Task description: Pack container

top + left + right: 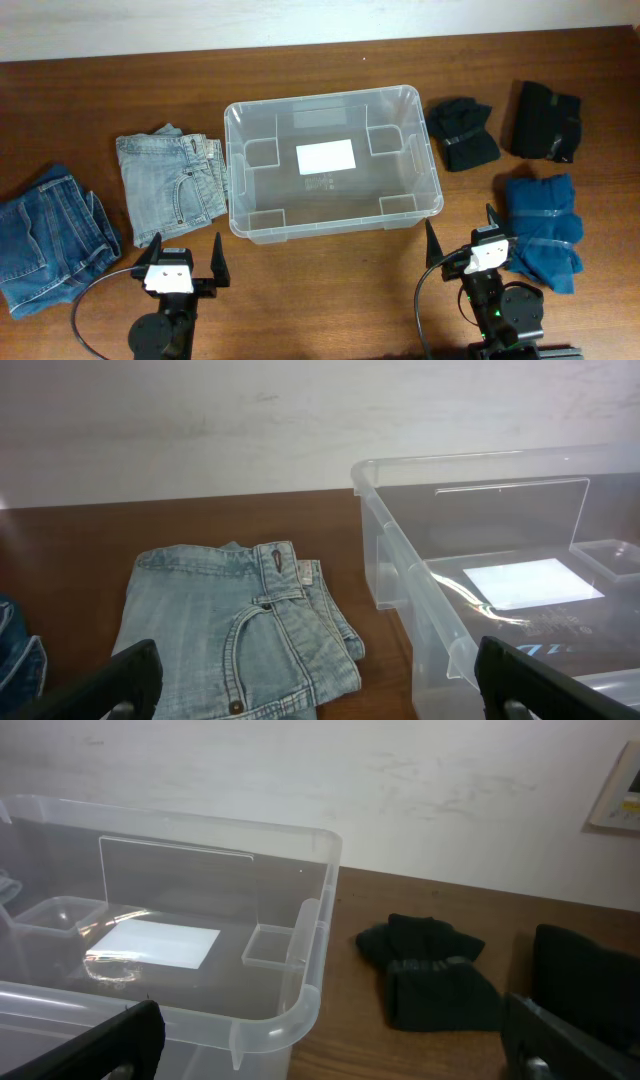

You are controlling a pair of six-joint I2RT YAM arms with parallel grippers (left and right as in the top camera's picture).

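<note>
The container (322, 98) sits at the middle of the table, its long sides running left to right, open and with nothing inside but a white label (326, 157) on its bottom.

Just beside its left wall lies a folded pair of light-wash jeans (170, 185). Darker blue jeans (50, 240) lie further left and nearer, at the table's left edge. To the right of the container are two black folded garments, one (462, 132) close to the far right corner and the other (545, 120) further right. A blue folded bundle (542, 225) lies nearer, below them.

The left gripper (187, 240) stands at the near edge with its jaws spread wide and nothing between them, facing the gap between the light jeans and the container's near left corner. The right gripper (461, 225) is likewise wide apart and holds nothing, near the container's near right corner. From overhead its right finger overlaps the blue bundle's edge, and I cannot tell whether they touch.
</note>
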